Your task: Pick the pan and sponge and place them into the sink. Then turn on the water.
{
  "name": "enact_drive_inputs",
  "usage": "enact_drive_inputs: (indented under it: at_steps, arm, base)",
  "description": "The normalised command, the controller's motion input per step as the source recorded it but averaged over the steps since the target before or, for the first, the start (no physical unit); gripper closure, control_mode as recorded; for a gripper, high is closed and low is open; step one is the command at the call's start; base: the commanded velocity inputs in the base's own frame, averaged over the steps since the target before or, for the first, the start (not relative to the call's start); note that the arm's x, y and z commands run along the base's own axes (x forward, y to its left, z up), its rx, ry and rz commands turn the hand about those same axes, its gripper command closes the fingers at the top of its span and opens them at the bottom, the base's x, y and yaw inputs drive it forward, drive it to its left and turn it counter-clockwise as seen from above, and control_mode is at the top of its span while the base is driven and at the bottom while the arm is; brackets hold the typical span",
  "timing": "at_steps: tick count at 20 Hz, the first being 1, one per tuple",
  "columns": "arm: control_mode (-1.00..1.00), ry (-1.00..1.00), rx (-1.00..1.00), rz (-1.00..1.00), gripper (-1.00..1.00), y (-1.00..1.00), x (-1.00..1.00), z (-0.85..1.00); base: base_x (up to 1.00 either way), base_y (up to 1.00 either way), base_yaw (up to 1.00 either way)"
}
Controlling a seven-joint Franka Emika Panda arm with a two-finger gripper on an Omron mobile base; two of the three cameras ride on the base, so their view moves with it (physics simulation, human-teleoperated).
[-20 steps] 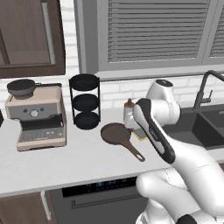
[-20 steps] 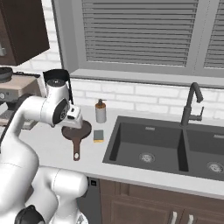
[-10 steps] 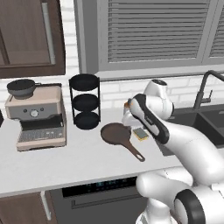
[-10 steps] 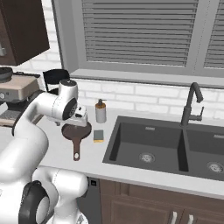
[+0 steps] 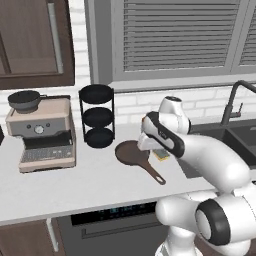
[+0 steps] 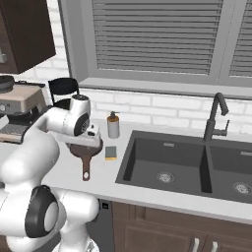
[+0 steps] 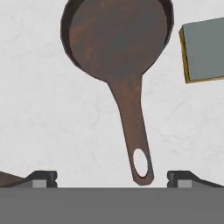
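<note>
My arm bends over the brown pan (image 5: 134,152) on the white tabletop (image 5: 75,185). A bit of the sponge (image 5: 161,155) peeks out beside the pan, near the sink (image 5: 240,140).

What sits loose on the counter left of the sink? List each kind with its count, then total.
Round dark brown pan: 1
Small grey-green sponge with yellow layer: 1
Tan-capped soap bottle: 1
Black three-tier rack: 1
Steel espresso machine: 1
Total: 5
</note>
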Motion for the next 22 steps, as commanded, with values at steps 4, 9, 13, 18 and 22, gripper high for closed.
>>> enact_drive_inputs:
  at_steps: [4,9,13,18,22]
  arm:
    - [-1.0,0.06,-0.11,0.0,-1.0,0.0,0.0,-0.67]
    - [-1.0,0.01,-0.03,0.0,-1.0,0.0,0.0,-0.53]
    - [-1.0,0.03,0.0,0.0,-1.0,0.0,0.0,-0.26]
    - [-1.0,0.01,0.0,0.01,-1.0,0.0,0.0,-0.2]
    - [-1.0,0.0,0.0,0.02,-1.0,-0.01,0.15,-0.2]
  base:
    - [0.0,0.0,0.0]
    - [0.0,0.0,0.0]
    - [0.0,0.0,0.0]
    - [0.0,0.0,0.0]
    - [0.0,0.0,0.0]
